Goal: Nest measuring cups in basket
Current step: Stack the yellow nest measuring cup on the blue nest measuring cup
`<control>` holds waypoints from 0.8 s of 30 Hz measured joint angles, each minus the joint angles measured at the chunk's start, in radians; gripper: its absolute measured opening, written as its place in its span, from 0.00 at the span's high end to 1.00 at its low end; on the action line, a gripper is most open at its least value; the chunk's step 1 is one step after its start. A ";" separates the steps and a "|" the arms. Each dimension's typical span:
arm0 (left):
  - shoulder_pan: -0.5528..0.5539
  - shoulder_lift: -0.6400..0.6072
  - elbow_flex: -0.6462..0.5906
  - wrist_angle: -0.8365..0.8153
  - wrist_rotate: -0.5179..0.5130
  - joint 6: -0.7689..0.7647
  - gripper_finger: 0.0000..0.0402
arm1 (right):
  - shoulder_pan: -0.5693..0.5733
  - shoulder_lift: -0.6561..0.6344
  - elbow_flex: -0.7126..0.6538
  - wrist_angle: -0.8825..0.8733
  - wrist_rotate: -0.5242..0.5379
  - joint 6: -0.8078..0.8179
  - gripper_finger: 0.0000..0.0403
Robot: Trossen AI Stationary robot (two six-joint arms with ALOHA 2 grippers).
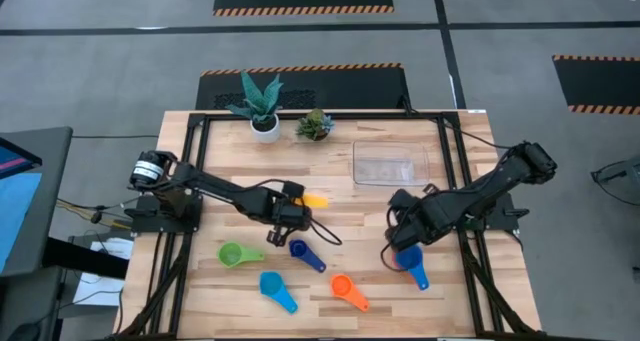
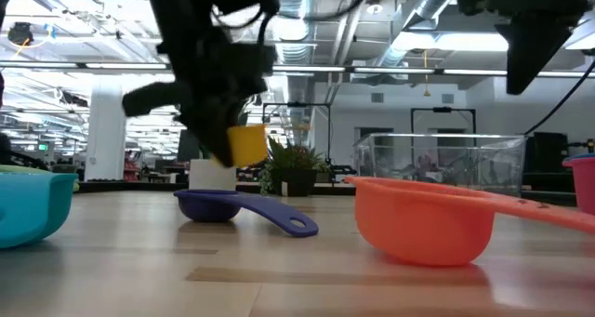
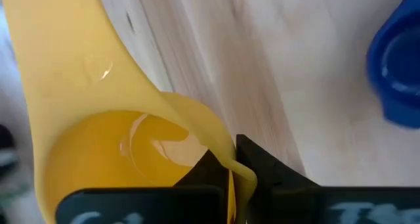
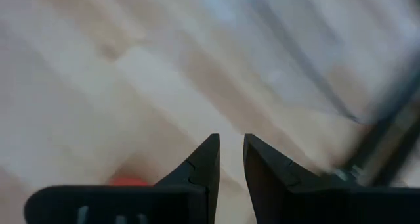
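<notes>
My left gripper (image 1: pixel 297 205) is shut on the yellow measuring cup (image 1: pixel 315 199), which is held up over the table's middle, above the dark blue cup (image 2: pixel 242 208). The green cup (image 1: pixel 232 254), the dark blue cup (image 1: pixel 305 253), a light blue cup (image 1: pixel 276 289) and the orange cup (image 1: pixel 348 291) lie on the near half of the table. My right gripper (image 4: pixel 231 145) hangs in the air with a narrow gap between its fingers, empty, just above another blue cup (image 1: pixel 412 266). A red cup (image 2: pixel 583 182) shows at the low view's edge. The clear basket (image 1: pixel 388 163) stands on the far right. My left gripper pinches the yellow cup's bowl wall at its rim (image 3: pixel 230 163), one finger (image 3: pixel 203 175) inside the bowl and one (image 3: pixel 269 168) outside. The cup is lifted clear of the table (image 2: pixel 246 142), and its flat handle (image 3: pixel 79 60) points away from the fingers.
A white plant pot (image 1: pixel 264 128) and a small dark-potted plant (image 1: pixel 315 127) stand at the table's far edge, left of the basket. Bare wood lies between the basket and the cups.
</notes>
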 joint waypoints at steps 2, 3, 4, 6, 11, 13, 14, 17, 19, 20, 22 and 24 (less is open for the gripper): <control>-0.013 0.000 0.032 -0.001 -0.013 0.037 1.00 | 0.000 0.000 0.030 -0.105 0.026 0.108 0.77; -0.018 0.000 0.052 0.001 -0.014 0.058 1.00 | 0.000 0.000 0.047 -0.144 0.038 0.160 0.77; -0.020 0.000 0.070 0.004 -0.010 0.081 1.00 | 0.000 -0.002 0.061 -0.151 0.053 0.192 0.77; -0.024 0.000 0.102 0.023 -0.003 0.123 1.00 | 0.000 -0.039 0.063 -0.118 0.077 0.200 0.77; -0.023 0.000 0.192 0.093 -0.057 0.160 1.00 | 0.026 -0.115 0.074 -0.077 0.129 0.263 0.77; -0.024 0.003 0.231 0.106 -0.110 0.182 1.00 | 0.042 -0.154 0.075 -0.034 0.156 0.270 0.77; -0.029 0.004 0.247 0.108 -0.142 0.194 1.00 | 0.056 -0.173 0.075 -0.018 0.169 0.270 0.77; -0.039 0.005 0.283 0.118 -0.191 0.219 1.00 | 0.098 -0.236 0.075 0.129 0.252 0.245 0.77; -0.044 0.005 0.286 0.141 -0.191 0.225 1.00 | 0.119 -0.270 0.075 0.240 0.313 0.188 0.77; -0.045 0.006 0.286 0.148 -0.191 0.225 1.00 | 0.129 -0.287 0.075 0.308 0.337 0.154 0.77; -0.048 0.006 0.286 0.161 -0.192 0.233 1.00 | 0.140 -0.310 0.075 0.413 0.355 0.075 0.77; -0.049 0.006 0.286 0.176 -0.192 0.243 1.00 | 0.138 -0.315 0.075 0.500 0.353 0.013 0.77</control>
